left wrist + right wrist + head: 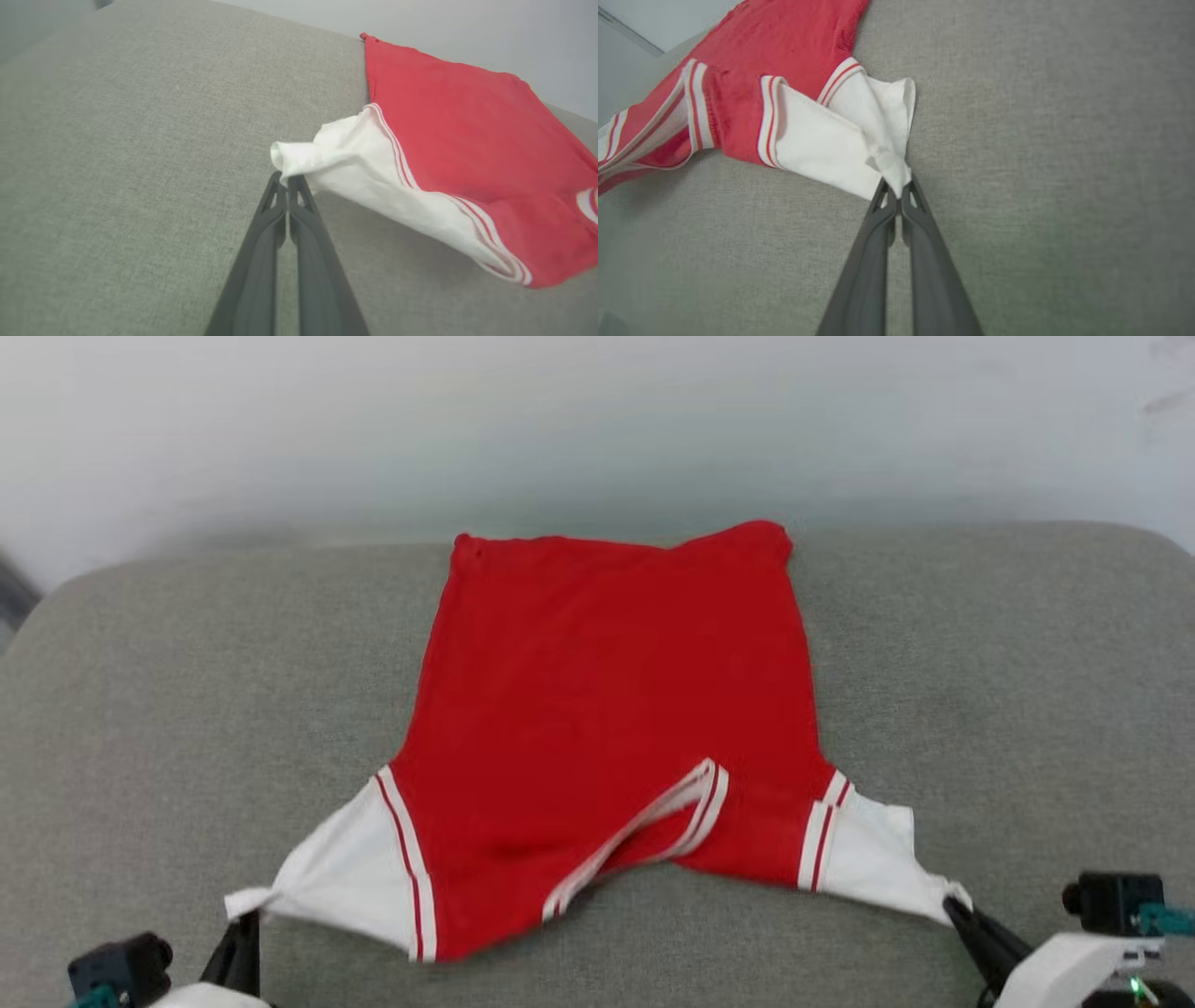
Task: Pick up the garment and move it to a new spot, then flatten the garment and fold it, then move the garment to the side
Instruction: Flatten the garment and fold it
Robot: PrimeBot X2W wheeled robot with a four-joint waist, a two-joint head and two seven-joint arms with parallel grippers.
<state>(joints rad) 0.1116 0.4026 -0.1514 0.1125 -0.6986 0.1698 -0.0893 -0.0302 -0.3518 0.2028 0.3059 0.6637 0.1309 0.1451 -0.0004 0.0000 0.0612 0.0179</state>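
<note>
Garment (607, 709) spread on grey cushion (1008, 663), plain red side up.
Left gripper (248, 922) pinches its left white corner, right gripper (954, 905) its right white corner.

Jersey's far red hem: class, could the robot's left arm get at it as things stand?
Probably not yet: nothing blocks the way, but the left gripper has its jaws shut on the jersey's white corner.

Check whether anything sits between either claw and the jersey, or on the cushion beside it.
Nothing visible. Left claw and right claw are each shut directly on a white corner of the jersey. The grey cushion to either side of it shows no obstacle.
</note>
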